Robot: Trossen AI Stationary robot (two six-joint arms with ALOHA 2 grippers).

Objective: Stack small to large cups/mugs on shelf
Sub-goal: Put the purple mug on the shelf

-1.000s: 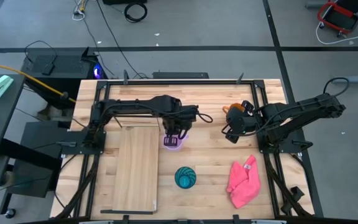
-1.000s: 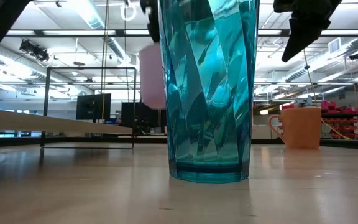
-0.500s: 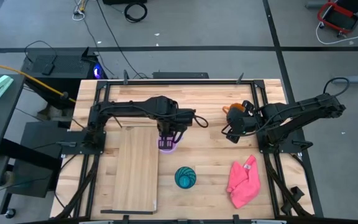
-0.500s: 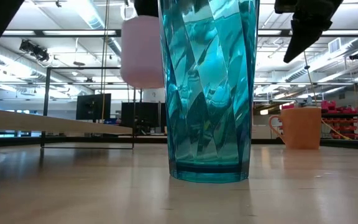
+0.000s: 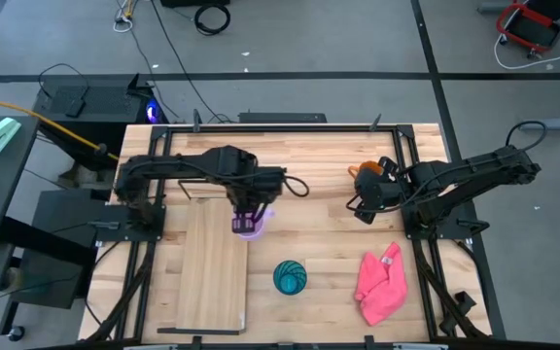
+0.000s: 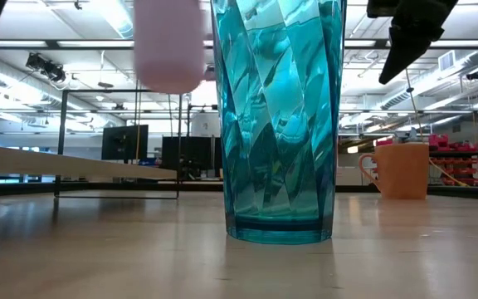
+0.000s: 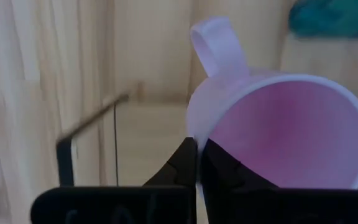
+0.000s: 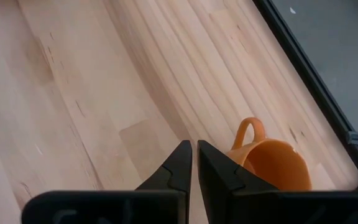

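Observation:
My left gripper point(image 5: 249, 212) is shut on the lilac mug point(image 5: 252, 229) and holds it in the air beside the right edge of the light-wood shelf board point(image 5: 212, 264). In the low view the mug point(image 6: 171, 46) hangs high above the table. The teal cup point(image 5: 290, 277) stands upright on its base on the table, to the right of the shelf. The orange mug point(image 5: 366, 172) stands on its base at the far right. My right gripper point(image 5: 363, 207) is shut and empty, above the table just near of the orange mug point(image 8: 270, 163). My left gripper pinches the lilac mug's wall at the rim point(image 7: 194, 124), close to the handle point(image 7: 216, 48). One finger point(image 7: 224, 177) shows inside the mug and the other outside. The fingers come from above, pointing down. The mug hangs upright below them, clear of the table.
A pink cloth point(image 5: 380, 284) lies at the near right of the table. The shelf's black wire frame point(image 6: 119, 143) stands at its far end. Black rails run along the table's edges point(image 5: 426, 262).
My left gripper has carried the lilac mug toward the table's left edge, up to the shelf's right edge, and has raised it a little. The mug has stayed upright in the hold.

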